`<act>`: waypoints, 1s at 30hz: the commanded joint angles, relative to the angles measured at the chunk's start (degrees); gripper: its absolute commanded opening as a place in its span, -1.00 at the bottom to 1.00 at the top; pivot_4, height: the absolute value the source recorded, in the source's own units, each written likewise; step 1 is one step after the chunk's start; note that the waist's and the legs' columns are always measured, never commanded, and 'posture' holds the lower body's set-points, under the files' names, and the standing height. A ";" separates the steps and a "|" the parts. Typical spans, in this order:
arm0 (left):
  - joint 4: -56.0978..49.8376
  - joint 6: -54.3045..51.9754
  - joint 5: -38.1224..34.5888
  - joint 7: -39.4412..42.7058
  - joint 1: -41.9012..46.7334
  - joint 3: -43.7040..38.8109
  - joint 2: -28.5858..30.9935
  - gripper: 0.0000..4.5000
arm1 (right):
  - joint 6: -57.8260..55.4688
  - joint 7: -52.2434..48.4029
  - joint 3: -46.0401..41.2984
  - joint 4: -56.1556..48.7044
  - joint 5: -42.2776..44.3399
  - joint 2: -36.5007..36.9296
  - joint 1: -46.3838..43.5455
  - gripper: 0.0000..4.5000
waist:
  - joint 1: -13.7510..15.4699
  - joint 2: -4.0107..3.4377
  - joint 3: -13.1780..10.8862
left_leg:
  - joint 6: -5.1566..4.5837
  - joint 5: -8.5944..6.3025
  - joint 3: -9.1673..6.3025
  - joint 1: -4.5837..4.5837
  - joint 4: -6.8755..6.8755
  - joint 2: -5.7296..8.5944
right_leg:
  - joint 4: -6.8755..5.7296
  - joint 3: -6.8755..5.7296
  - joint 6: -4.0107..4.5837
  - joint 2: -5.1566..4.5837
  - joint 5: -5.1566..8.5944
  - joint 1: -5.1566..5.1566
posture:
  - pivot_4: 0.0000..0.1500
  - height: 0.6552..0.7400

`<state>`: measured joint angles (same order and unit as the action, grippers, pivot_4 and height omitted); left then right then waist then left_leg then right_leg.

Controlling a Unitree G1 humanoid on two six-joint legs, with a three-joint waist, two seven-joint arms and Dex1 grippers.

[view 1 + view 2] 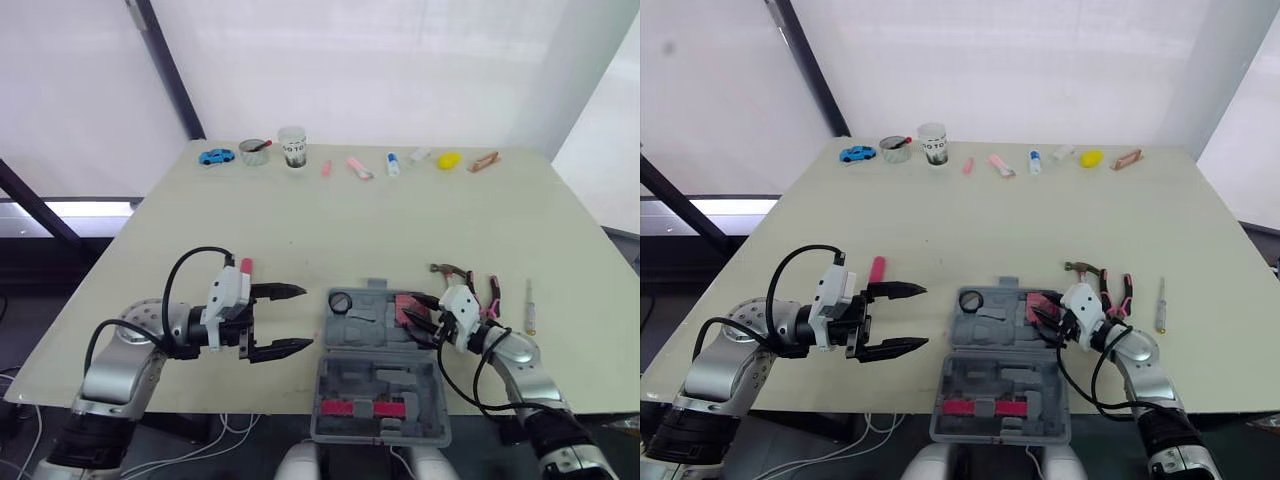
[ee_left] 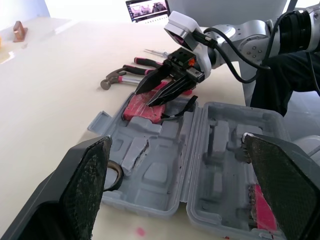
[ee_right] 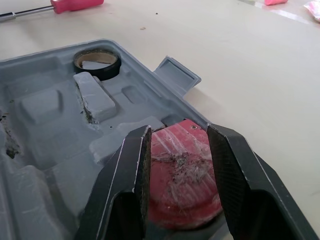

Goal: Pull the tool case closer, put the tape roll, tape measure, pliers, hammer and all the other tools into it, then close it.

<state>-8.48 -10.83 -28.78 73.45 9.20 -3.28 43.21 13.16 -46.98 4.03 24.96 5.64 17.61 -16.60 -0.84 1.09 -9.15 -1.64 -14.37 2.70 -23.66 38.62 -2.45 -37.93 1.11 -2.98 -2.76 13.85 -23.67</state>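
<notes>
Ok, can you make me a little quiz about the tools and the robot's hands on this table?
1. True or false: the tool case is shut.
2. Which tool already lies inside the case? A hammer, B tape roll, C pliers.
3. Fill the gap: the two fingers of the left gripper stand ____ (open or shut).
Key: 1 false, it lies open. 2 B. 3 open.

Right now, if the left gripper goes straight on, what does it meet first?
That's unclear: the open left gripper points towards the case. It is high enough to clear the wall, but whether it would also clear the tape roll can't be told.
</notes>
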 commanded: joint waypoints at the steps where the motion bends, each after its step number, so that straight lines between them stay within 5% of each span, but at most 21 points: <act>1: -2.33 0.31 -0.46 -0.19 -0.02 -0.99 0.70 1.00 | -0.93 -0.34 1.77 4.42 -2.02 0.76 -0.28 -0.19 | 0.00 0.00 0.01 | 0.00 0.00 0.00 0.01 0.00 0.00 | 0.00 0.00 0.00 0.00 0.00 0.01 | 1.00 1.00; 10: -1.71 0.44 -0.31 -0.17 0.22 -1.08 0.79 1.00 | -18.98 -1.30 4.86 6.03 -2.23 1.97 -1.21 -0.19 | -0.15 0.37 0.29 | 0.00 -0.01 0.01 1.11 -0.18 -0.08 | 0.05 0.20 0.25 0.01 0.14 0.86 | 1.00 1.00; 16: -1.15 1.41 0.06 -1.00 -1.02 -0.87 -0.43 1.00 | -18.53 0.92 4.47 2.55 -2.91 2.49 -0.17 -0.19 | 0.03 0.73 0.72 | 0.01 -0.02 0.00 1.36 -0.26 -0.29 | 0.09 0.23 0.30 -0.04 0.17 0.99 | 1.00 1.00; 30: 1.57 -0.92 -3.80 -11.39 -5.35 -10.98 -4.16 1.00 | -17.07 5.48 -12.02 -32.51 12.97 5.72 13.09 -0.19 | 0.08 0.26 0.36 | 0.01 -0.02 0.06 0.65 -0.43 -0.18 | 0.09 0.30 0.09 -0.01 0.07 0.34 | 1.00 1.00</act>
<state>-7.12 -12.32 -31.78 62.95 4.63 -11.61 38.99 -4.47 -41.90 -5.19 -4.25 16.77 22.57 -5.18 -0.75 1.34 -8.79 -1.63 -14.39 2.76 -23.01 38.17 -2.60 -37.82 1.40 -2.87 -2.77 13.93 -23.34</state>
